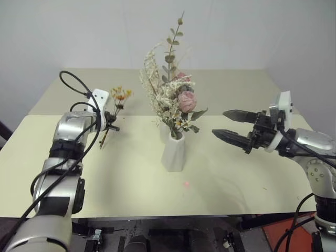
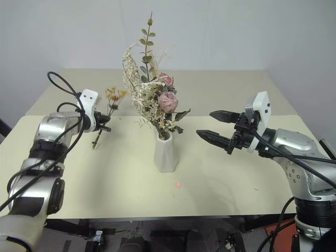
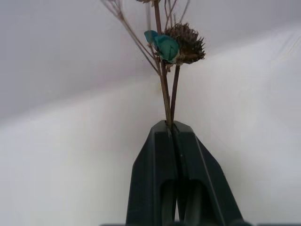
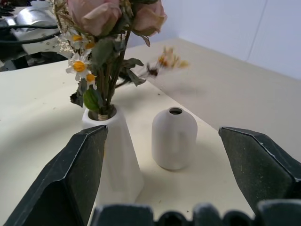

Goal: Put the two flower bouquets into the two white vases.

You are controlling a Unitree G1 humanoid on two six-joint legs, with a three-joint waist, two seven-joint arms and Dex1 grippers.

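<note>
Two vases are counted: the short vase (image 4: 174, 138), hidden behind the tall vase (image 1: 174, 153) from the head, is seen from the right wrist. Two bouquets too: the big bunch (image 1: 171, 97) is potted, the thin sprig (image 1: 116, 105) is pinched in the left gripper's (image 3: 171, 128) closed jaws. The right gripper's (image 1: 231, 126) jaws are spread, empty.

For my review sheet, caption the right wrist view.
Open right tool faces the large bouquet in the tall vase, the short vase empty beside it.

The larger bunch (image 1: 170, 94) stands in the taller vase (image 1: 174, 153) mid-surface (image 1: 131, 173); the short vase (image 4: 174, 137) sits just behind it; the small sprig (image 1: 118, 100) is off to the left, above the surface.
</note>
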